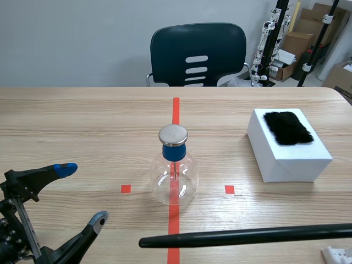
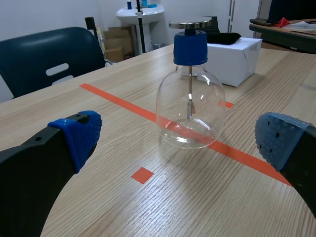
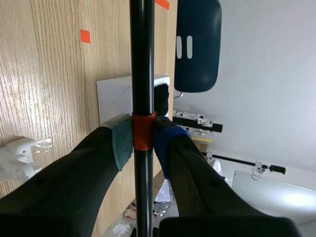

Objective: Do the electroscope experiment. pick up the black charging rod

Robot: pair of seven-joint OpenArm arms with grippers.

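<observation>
The black charging rod lies level across the near right of the scene, its tip ending by the red centre line. In the right wrist view, my right gripper is shut on the rod at its orange-red band; the gripper itself is outside the scene view. The electroscope, a clear glass flask with a blue collar and a metal disc on top, stands upright at mid-table. My left gripper rests open and empty at the near left, and the electroscope is ahead of its gripper.
A white box with a black fur pad on top sits at the right. A small white plastic holder lies at the near right corner. A dark chair stands behind the table's far edge.
</observation>
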